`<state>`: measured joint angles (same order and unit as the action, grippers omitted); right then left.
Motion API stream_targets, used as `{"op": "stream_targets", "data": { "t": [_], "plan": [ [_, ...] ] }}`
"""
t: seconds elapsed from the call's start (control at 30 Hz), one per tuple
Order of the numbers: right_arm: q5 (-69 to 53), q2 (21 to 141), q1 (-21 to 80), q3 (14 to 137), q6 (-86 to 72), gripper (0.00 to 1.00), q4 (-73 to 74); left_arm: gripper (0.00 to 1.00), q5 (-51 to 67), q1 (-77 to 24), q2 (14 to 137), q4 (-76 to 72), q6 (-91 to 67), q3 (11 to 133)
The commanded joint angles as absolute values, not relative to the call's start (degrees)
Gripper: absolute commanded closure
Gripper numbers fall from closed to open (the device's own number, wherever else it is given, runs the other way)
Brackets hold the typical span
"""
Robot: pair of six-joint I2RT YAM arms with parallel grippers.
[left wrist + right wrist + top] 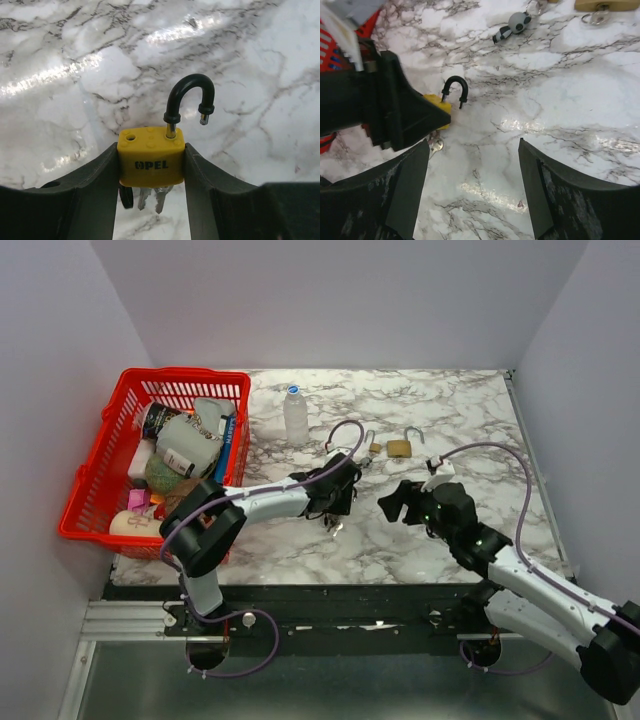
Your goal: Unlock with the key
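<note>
Padlock position: the yellow padlock (151,159) is clamped by its two side faces in the left hand (151,150), raised off the desk (60,60) near the middle of the working area. The body is gripped low on the sides so that the top face and the black shackle (190,94) are left unobstructed, and so that the keyway underneath is kept accessible from below.

Shackle condition: one leg is seated in the body. The free leg is lifted out of its hole and swung to the side, so the lock is judged to be open.

Key position: a small bunch of keys (150,197) is seen hanging under the body between the fingers. Whether one key is seated in the keyway cannot be told, because the underside is hidden.

Right hand (473,145): its fingers are spread wide and nothing is grasped. It is held above the desk just beside the padlock, on the key side, well placed for reaching the bunch.

Other items: a brass padlock (399,448) is laid farther back on the desk, apart from both hands. A red basket (100,440) is set at the left edge.
</note>
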<state>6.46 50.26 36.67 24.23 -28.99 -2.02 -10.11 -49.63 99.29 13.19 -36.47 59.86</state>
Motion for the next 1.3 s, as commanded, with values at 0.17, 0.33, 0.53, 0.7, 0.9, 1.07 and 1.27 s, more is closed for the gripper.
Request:
{"op": "stream_targets", "data": {
  "t": [0.17,0.33,0.53,0.7,0.9,1.07,1.27],
  "plan": [
    [14.32,34.04,36.21,23.91,-29.44,0.18,10.28,1.0,-18.72,-45.45,111.17,24.08,-37.44,74.51],
    [16.43,28.05,36.3,24.43,-29.36,0.18,14.58,1.0,-23.2,-42.54,118.29,30.56,-37.18,82.69],
    [19.24,22.68,36.21,24.35,-28.74,0.17,18.63,1.0,-23.47,-39.64,123.3,32.16,-36.65,89.99],
    [19.42,20.74,36.21,24.08,-28.83,0.17,19.86,1.0,-23.03,-37.8,129.62,34.98,-34.72,100.89],
    [19.34,19.51,36.21,23.56,-29.18,0.16,21.18,1.0,-21.71,-36.04,134.46,36.65,-33.14,109.24],
    [19.07,19.34,36.21,23.12,-29.53,0.16,21.27,0.79,-21.45,-35.42,136.93,37.27,-32.87,112.84],
    [19.16,19.25,36.21,22.94,-29.88,0.16,21.45,0.35,-20.65,-35.42,136.76,36.21,-31.56,113.03]
  ]
}}
